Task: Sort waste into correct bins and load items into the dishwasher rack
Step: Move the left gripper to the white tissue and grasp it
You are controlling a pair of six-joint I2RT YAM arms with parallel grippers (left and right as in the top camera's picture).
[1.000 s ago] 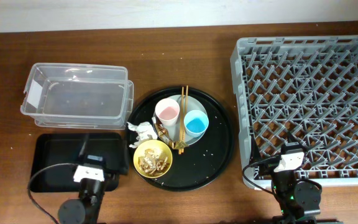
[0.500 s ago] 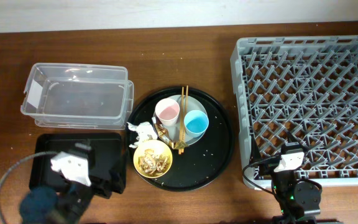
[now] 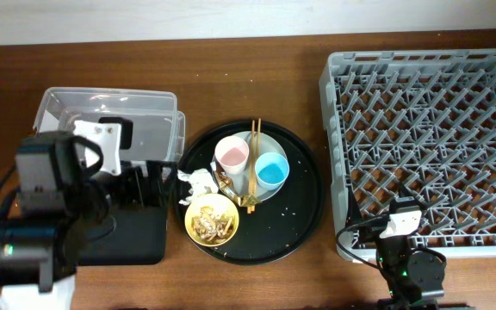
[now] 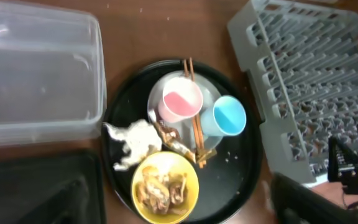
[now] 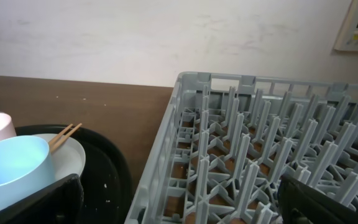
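On the round black tray stand a pink cup and a light-blue cup on a pale grey plate, with wooden chopsticks between the cups. A yellow bowl holds tan food scraps. White tissue and a brown wrapper scrap lie beside it. My left gripper is open and empty, raised over the shallow black tray, left of the tissue. My right gripper is open and empty at the front edge of the grey rack.
The clear box with a white label sits behind the shallow black tray, partly hidden by my left arm. The rack fills the right side. The right wrist view shows the blue cup and rack pegs close ahead.
My left arm has risen from the table's front-left edge and moved toward the back, now over the shallow black tray and clear box. The right arm has not moved.
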